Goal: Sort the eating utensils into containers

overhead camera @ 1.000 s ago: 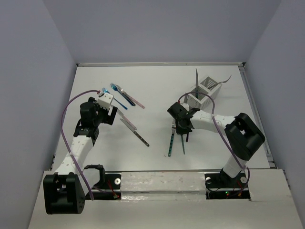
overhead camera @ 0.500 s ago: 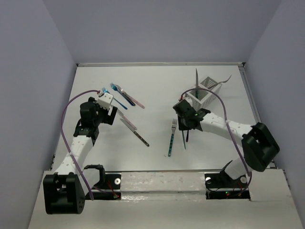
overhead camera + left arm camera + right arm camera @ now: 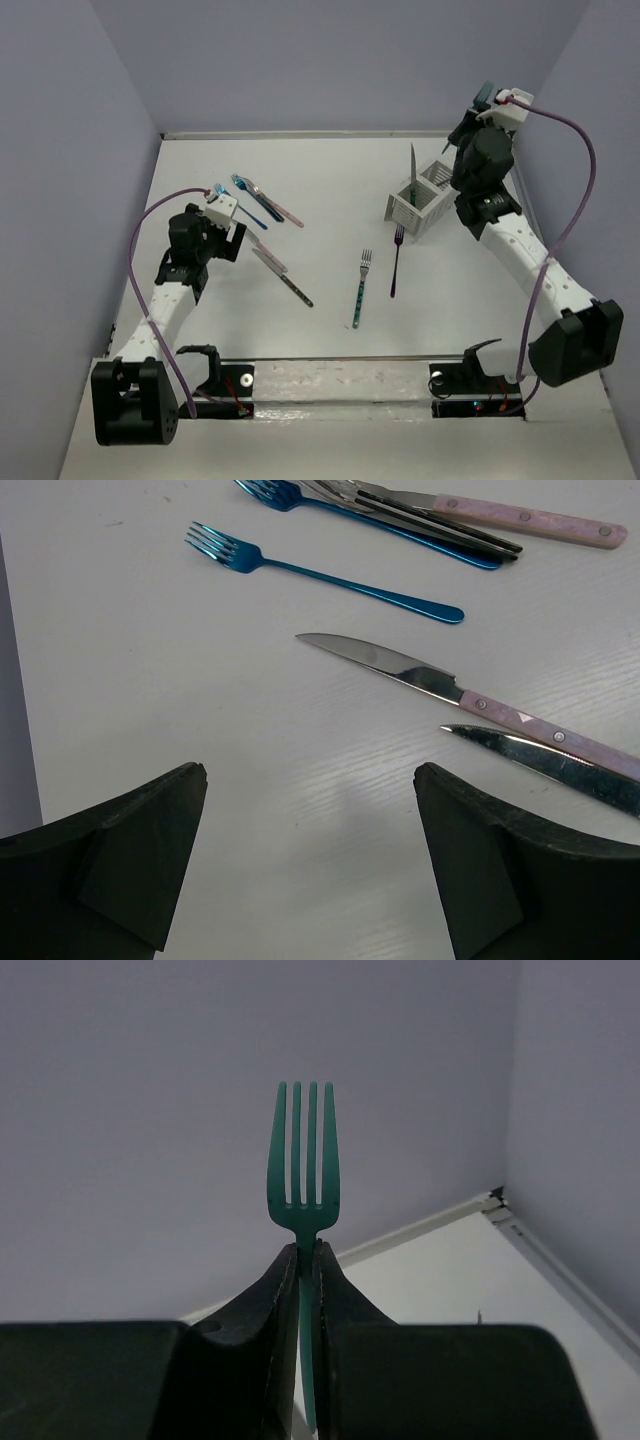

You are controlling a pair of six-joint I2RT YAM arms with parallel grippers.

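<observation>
The slim blue metal fork [image 3: 325,577] gleams glossy; the pink-handled knife [image 3: 465,694] has a polished steel blade. The teal fork [image 3: 303,1160] looks satin-smooth.

White bench [image 3: 330,190], matte, with a fine straight grain showing in the left wrist view and a small dark speck [image 3: 118,523] toward the upper left there. Boxed in on three sides by plain pale lavender walls: back wall [image 3: 330,60], left wall [image 3: 70,200], right wall [image 3: 620,250]. Thin metal rail [image 3: 300,132] along the far edge, meeting a second rail [image 3: 560,1263] down the right side at the far right corner. Pale board [image 3: 340,378] across the near edge.
</observation>
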